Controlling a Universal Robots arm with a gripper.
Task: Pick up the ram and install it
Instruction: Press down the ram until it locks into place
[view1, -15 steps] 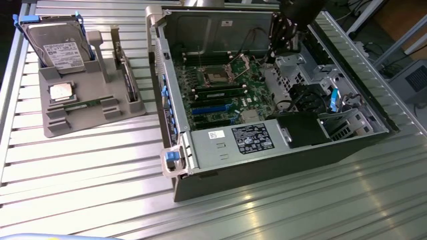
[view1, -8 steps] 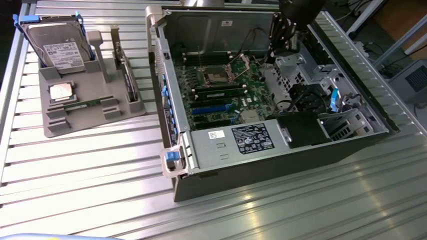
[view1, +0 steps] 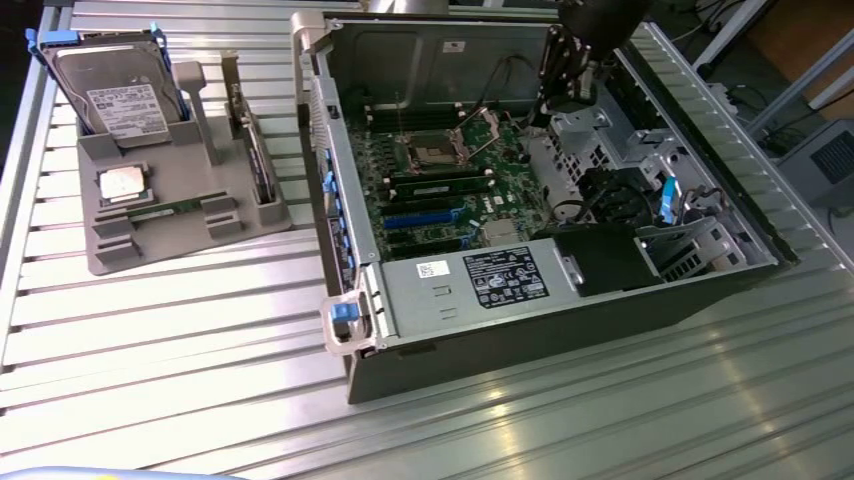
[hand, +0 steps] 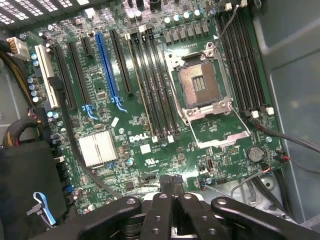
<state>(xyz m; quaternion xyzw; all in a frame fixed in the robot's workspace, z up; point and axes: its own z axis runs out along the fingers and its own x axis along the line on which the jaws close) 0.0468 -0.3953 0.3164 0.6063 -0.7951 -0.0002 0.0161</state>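
The jaws are closed together with nothing between them; the gripper (hand: 171, 181) hangs over the motherboard (hand: 150, 125) inside the open case (view1: 534, 300), near the empty CPU socket (hand: 200, 82); the ram (view1: 441, 187) sits in a slot on the board beside that socket; on the exterior view's left, a grey tray (view1: 160, 215) holds a hard drive (view1: 120, 95) and a CPU (view1: 123, 184)

Exterior view high and oblique over the open computer case (view1: 534, 200); wrist view close above its motherboard (hand: 150, 100) (shared ground).
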